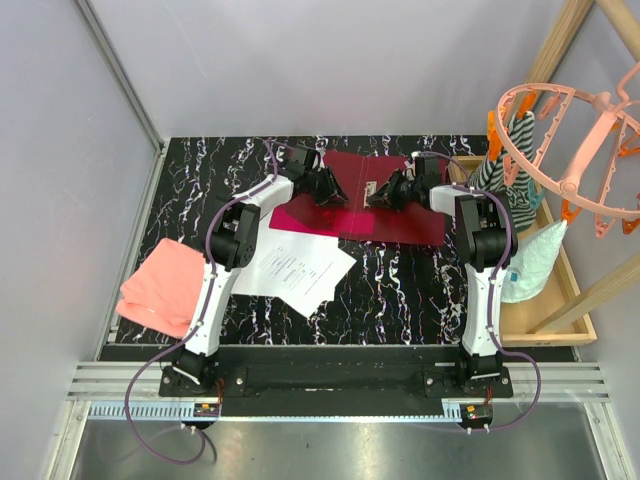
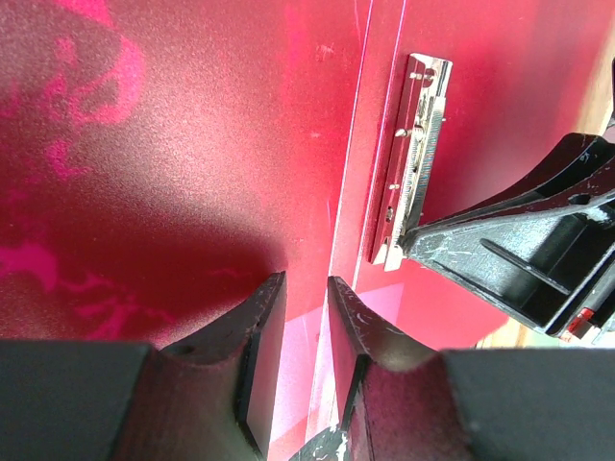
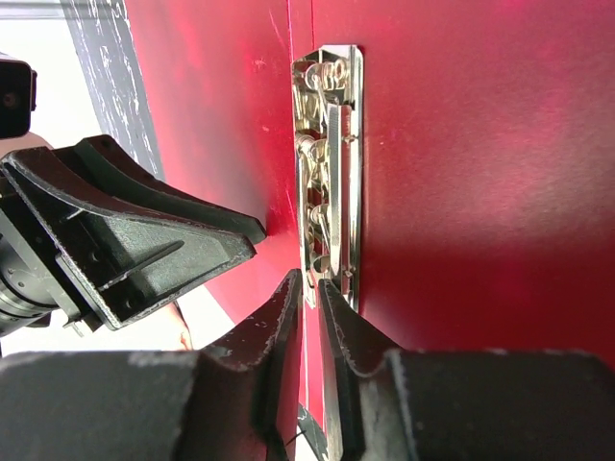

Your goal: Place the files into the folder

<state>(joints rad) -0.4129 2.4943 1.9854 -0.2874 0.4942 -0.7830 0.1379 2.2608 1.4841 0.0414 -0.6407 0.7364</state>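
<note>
The dark red folder [image 1: 405, 222] lies open at the back middle of the table, its inner faces up [image 2: 144, 144] [image 3: 480, 144]. A metal clip [image 2: 413, 154] [image 3: 332, 163] sits next to its fold. The files [image 1: 295, 268], white printed sheets, lie on the table in front of the folder's left half. My left gripper [image 1: 325, 190] [image 2: 306, 288] hovers over the left half beside the fold, jaws a little apart, nothing between them. My right gripper [image 1: 380, 196] [image 3: 312, 281] is shut to a narrow gap on the near end of the clip. Its tip also shows in the left wrist view [image 2: 411, 240].
A pink folded cloth [image 1: 160, 285] lies at the left table edge beside the files. A wooden tray [image 1: 560, 300] with a pale bag, and a peach hanger rack [image 1: 580, 150] above it, stand on the right. The two grippers face each other closely over the folder.
</note>
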